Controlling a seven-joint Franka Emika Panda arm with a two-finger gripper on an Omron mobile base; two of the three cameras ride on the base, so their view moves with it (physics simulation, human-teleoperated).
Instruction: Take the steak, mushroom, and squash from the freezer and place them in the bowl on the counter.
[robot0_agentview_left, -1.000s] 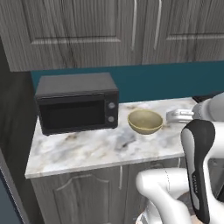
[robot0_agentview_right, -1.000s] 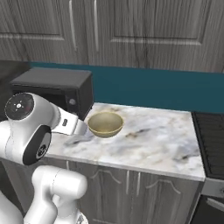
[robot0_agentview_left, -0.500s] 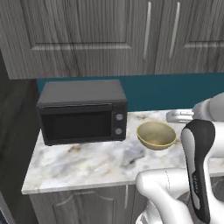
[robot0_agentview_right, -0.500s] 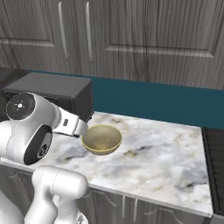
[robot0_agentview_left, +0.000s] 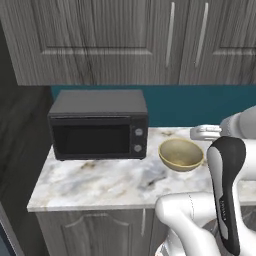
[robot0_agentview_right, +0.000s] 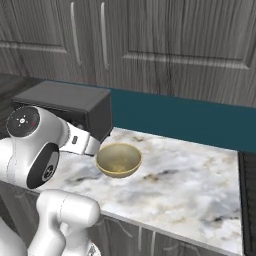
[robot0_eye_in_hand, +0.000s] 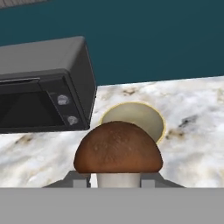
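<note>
Brown-capped mushroom (robot0_eye_in_hand: 118, 153) sits clamped in your claw (robot0_eye_in_hand: 114, 180); bowl (robot0_eye_in_hand: 132, 120) at 12 o'clock looms nearer than before.

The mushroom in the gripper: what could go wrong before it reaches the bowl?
1. The gripper holds the mushroom only by its pale stem under the wide cap, so it may slip or tip.
2. The bowl sits close beside the microwave; a swing to that side could hit it.
3. The bowl looks small on the counter; an early release could send the mushroom rolling on the marble.
</note>
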